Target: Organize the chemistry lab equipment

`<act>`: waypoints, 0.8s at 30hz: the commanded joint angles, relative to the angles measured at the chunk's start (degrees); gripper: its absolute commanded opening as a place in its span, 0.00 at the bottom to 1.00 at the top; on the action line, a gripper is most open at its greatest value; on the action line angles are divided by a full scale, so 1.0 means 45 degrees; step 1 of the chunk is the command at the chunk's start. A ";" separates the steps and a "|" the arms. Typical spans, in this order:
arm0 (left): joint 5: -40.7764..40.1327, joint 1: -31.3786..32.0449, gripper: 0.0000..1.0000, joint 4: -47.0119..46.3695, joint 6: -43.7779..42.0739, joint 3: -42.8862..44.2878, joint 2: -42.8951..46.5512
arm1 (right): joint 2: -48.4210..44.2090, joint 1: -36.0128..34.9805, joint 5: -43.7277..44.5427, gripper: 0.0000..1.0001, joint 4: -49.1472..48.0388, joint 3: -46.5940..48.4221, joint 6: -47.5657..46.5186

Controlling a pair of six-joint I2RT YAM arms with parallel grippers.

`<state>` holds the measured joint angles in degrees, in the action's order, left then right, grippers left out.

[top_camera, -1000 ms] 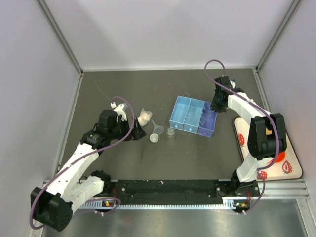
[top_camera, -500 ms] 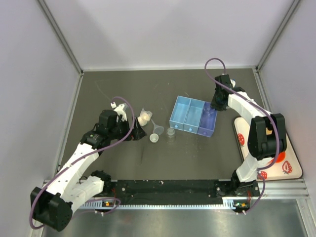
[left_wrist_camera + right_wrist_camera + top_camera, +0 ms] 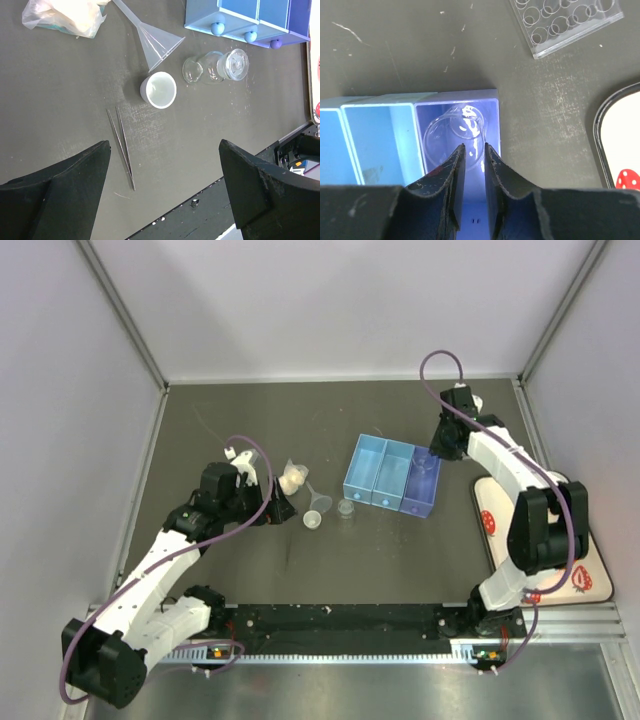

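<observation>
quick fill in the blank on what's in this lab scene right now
1. The round dish lies in the ___ compartment of the box.
2. The box has ___ compartments.
3. The left gripper has its jaws standing ___.
4. The thin metal ___ lie beside the white cup.
Missing words: purple; three; open; tweezers.

I'm standing in a robotics lab cell: pale panels (image 3: 330,300) are boxing in a dark table (image 3: 230,410), with a left arm (image 3: 150,570) and right arm (image 3: 505,460) sitting bolted at its edge.
</observation>
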<state>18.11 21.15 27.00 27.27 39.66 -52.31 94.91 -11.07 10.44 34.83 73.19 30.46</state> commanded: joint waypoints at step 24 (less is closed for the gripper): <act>-0.0899 0.0105 0.95 0.0775 -0.0083 0.0522 0.0746 | -0.3457 -0.7186 -0.2101 0.49 0.1498 0.0493 -0.4405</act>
<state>15.27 21.43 29.10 27.27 39.66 -51.70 77.45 -40.10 4.12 40.66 73.19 14.41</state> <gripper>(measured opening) 0.949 0.453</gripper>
